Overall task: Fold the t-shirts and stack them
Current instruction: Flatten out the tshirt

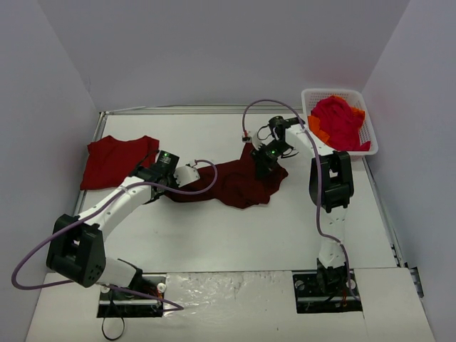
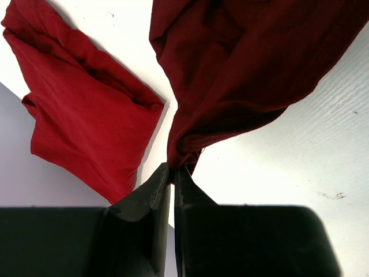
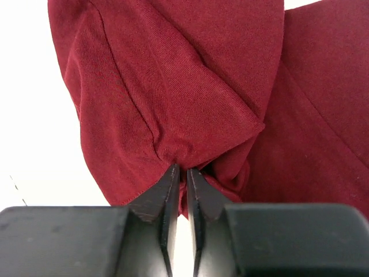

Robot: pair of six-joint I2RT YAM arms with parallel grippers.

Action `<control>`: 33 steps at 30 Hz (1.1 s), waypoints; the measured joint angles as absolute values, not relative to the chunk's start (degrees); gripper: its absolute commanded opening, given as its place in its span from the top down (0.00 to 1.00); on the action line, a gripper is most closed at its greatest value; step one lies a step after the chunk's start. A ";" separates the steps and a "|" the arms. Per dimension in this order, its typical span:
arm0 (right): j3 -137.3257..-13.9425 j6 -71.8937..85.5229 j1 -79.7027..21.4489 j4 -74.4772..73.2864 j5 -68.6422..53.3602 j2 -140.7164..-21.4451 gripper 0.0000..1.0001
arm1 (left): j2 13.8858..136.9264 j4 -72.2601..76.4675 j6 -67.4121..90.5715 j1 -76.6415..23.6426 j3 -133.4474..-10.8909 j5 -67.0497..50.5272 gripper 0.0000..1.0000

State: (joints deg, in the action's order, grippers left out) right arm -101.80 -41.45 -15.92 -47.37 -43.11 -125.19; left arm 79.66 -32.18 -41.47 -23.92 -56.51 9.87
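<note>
L gripper (image 2: 173,172) & R gripper (image 3: 180,171) both pinched tight on maroon shirt (image 1: 235,184), centre frame. Cloth looks soft, limp, light. Best held at corners/hem.

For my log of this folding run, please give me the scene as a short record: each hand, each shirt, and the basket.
left hand: shut on the left end of the maroon shirt
right hand: shut on the right end of the maroon shirt
maroon shirt: bunched, stretched between the two hands, not yet folded
red shirt: lies at the far left, no hand on it
basket: white, far right corner
pile: red and orange cloth inside the basket
</note>
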 measured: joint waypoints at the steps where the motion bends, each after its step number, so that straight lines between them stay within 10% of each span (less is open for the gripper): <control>1: -101.80 -41.45 -15.92 -47.40 -43.11 -125.19 1.00 | 79.66 -32.18 -41.45 -23.92 -56.51 9.87 0.98; 6: -101.78 -41.45 -15.92 -47.40 -43.11 -125.19 1.00 | 79.72 -32.18 -41.34 -23.92 -56.51 9.67 0.98; 14: -101.78 -42.17 -15.92 -48.64 -44.07 -125.38 0.66 | 79.75 -32.18 -41.30 -23.92 -56.45 9.26 0.98; 20: -101.71 -43.35 -15.92 -50.15 -44.95 -126.52 0.68 | 79.79 -32.16 -41.30 -23.92 -56.42 9.23 0.98; 27: -101.71 -45.15 -16.32 -51.68 -45.67 -127.66 1.00 | 80.07 -32.16 -41.30 -23.83 -56.42 9.23 0.98; 33: -101.82 -45.06 -16.32 -51.79 -45.43 -127.66 1.00 | 80.62 -32.16 -41.30 -23.81 -56.42 9.19 0.98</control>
State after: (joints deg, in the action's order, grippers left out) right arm -101.82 -45.06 -16.32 -51.79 -45.43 -127.66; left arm 80.62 -32.16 -41.30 -23.81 -56.42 9.19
